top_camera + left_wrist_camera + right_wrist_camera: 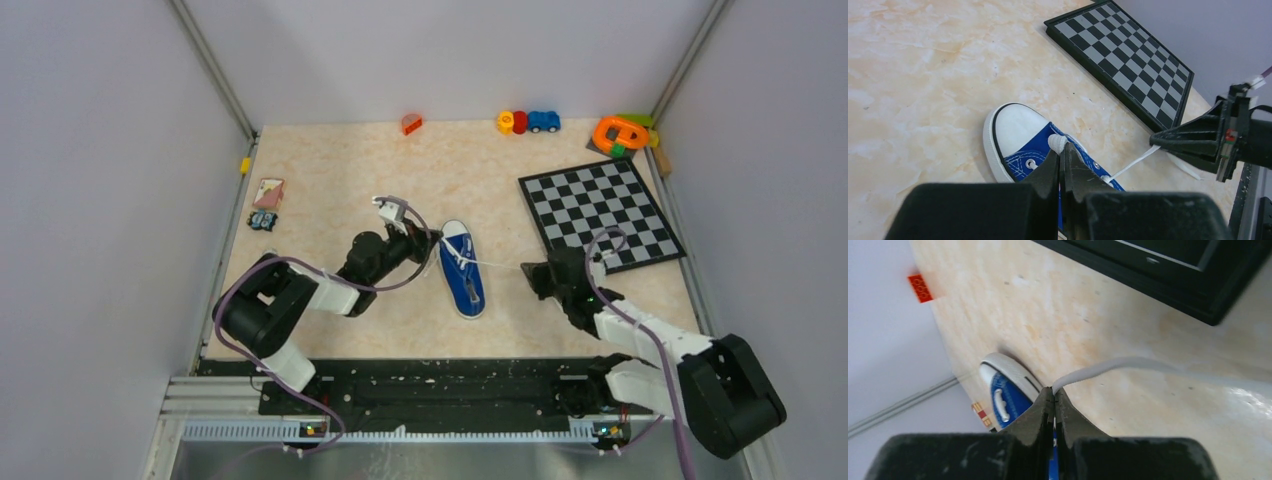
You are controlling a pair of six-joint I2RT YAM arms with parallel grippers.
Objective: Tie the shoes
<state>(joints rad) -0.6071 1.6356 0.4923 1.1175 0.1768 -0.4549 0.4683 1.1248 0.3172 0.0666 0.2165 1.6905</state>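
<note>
On the marbled table (330, 170), left of the chessboard (600, 212), the blue sneaker (468, 290) is seen lying at centre, toe towards the back wall, untied: no knot or bow has been formed. The right gripper (528, 270) is clenched on a white lace end (497, 265) drawn taut sideways; the left gripper (432, 240) is pinched on the other lace (1058, 142) near the toe cap. Crossing and knotting are judged outstanding. No brand or writing can be read

A small blue canvas sneaker (463, 272) with a white toe cap and white sole rim is set upright on its sole near the middle of the table (330, 190) – toe turned toward the far side – with one white lace (500, 265) drawn out straight to its right.
</note>
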